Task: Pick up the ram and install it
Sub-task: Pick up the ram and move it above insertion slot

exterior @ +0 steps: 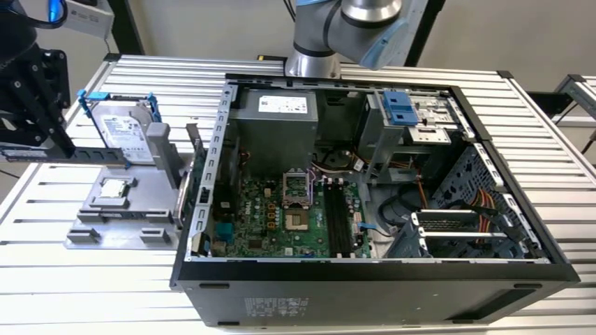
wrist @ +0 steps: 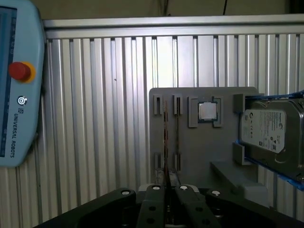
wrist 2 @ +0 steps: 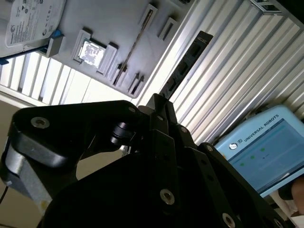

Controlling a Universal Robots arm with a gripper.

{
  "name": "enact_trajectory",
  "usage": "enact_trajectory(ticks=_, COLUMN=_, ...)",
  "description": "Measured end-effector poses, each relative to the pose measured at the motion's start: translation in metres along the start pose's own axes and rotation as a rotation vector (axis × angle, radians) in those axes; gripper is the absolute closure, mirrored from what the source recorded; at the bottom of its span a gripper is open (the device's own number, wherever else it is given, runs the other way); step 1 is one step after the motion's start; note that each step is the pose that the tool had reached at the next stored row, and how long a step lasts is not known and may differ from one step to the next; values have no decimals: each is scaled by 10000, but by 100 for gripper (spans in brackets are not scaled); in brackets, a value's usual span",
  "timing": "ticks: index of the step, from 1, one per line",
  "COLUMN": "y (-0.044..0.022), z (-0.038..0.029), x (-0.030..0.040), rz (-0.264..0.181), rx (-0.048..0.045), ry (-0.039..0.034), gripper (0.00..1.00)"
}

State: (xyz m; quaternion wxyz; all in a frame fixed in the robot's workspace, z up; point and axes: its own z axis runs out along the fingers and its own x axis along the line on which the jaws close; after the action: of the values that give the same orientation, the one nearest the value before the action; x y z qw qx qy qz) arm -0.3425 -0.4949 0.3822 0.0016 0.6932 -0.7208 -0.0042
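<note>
Although my fingers [wrist: 153, 204] are clamped on the ram [wrist 2: 183, 66], clear of its tray [exterior: 139, 209] at nine o'clock from the computer [exterior: 373, 279], the slots [exterior: 340, 220] look unfilled.

Pincer [exterior: 47, 143] clamped on ram [exterior: 93, 155], exterior view's left.
Fingers [wrist: 153, 202] pressed together in first wrist view; arm [exterior: 340, 28] joint top centre.

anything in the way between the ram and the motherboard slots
The gripper holds the ram outside the computer case, on the exterior view's left. The side wall of the case stands between it and the black slots; nothing visible lies on the slots themselves.
</note>
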Motion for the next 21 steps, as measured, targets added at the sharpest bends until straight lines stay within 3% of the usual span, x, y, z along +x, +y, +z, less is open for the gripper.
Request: enact_trajectory(ticks=21, y=-183, z=-1, x=-7, rz=0, rx=0, ry=0, gripper=100)
